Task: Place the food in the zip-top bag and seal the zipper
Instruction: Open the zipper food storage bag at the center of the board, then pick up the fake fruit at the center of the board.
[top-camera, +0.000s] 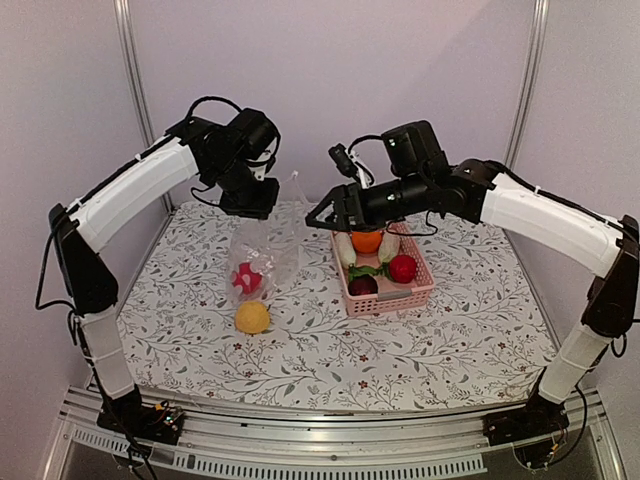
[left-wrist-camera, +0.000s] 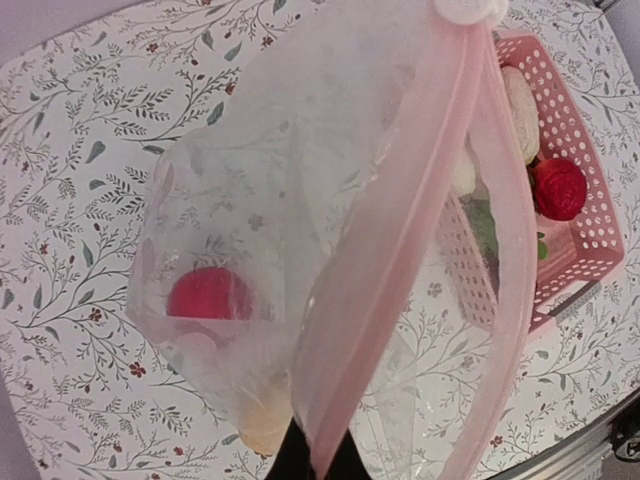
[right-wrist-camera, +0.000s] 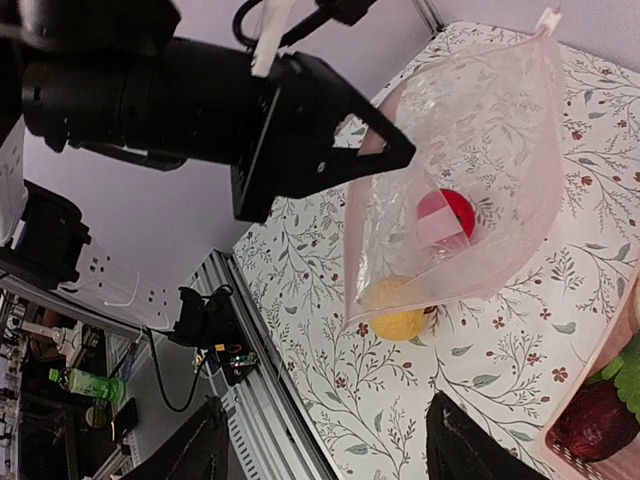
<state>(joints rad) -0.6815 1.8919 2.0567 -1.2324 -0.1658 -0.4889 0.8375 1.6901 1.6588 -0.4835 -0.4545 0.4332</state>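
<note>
Zip-top bag (right-wrist-camera: 500, 110) in left tool (right-wrist-camera: 398, 156)

Top view looks down from behind — close wrist views share the bag (right-wrist-camera: 490, 150).

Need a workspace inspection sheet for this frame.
Surface: floral cloth, flat.
Job's things: zip-top bag held up, mouth open, red food inside; yellow food on cloth at its bottom edge; other food in pink basket.
Clutter: nothing seen.
Grippers: left gripper shut on zip-top bag's mouth edge; right gripper open, empty.
Cables: black cable along left arm.
Surroundings: plain walls, metal posts.
</note>
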